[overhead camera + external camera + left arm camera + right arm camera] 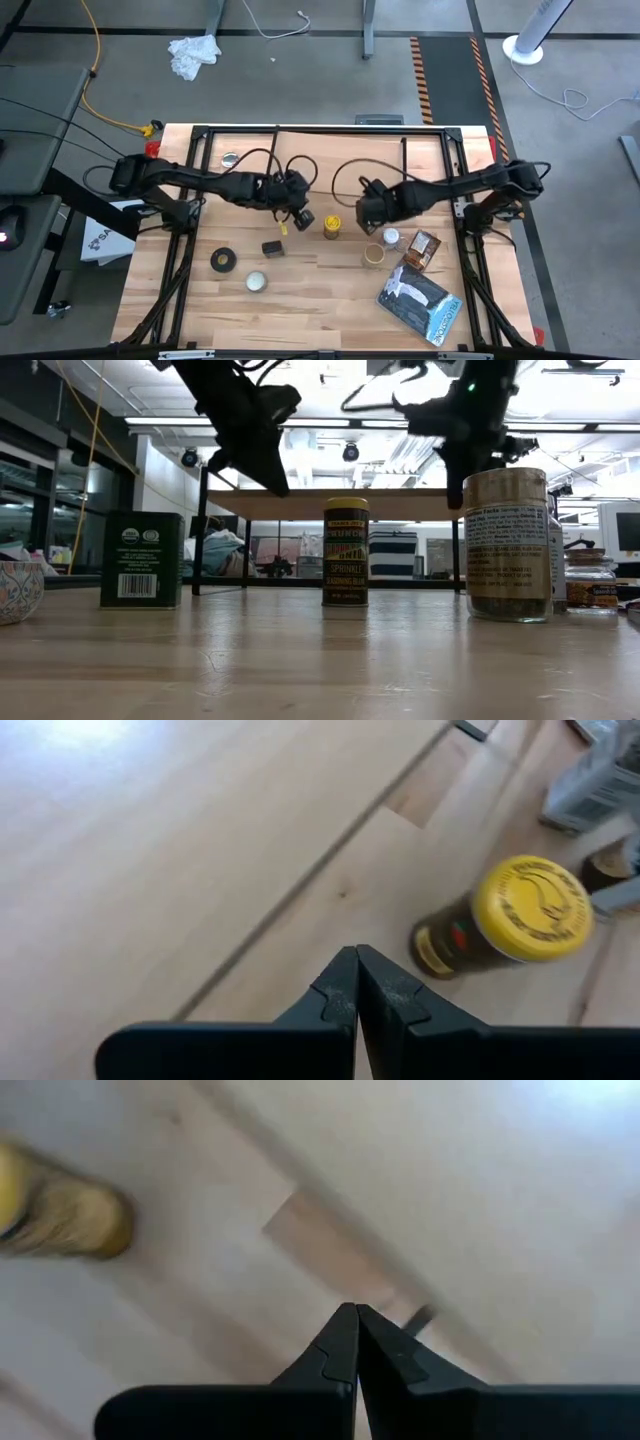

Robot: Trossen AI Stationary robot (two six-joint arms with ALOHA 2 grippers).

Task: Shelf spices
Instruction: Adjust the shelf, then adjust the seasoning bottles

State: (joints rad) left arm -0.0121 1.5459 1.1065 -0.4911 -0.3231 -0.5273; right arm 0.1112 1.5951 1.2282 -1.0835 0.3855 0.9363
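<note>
A: How are the two pincers seen?
B: The left gripper [356,982] is held above the table [300,300] with fingers pressed together, nothing between them; the right gripper [356,1342] is likewise closed and empty, raised near the middle.

A: Where are the spices found?
B: The yellow-lidded jar [332,226] is stood upright between both grippers. The tan-lidded jar [506,545] is placed further right, with a brown packet [423,250] beside it. The shelf [340,505] is seen behind, its plank bare
</note>
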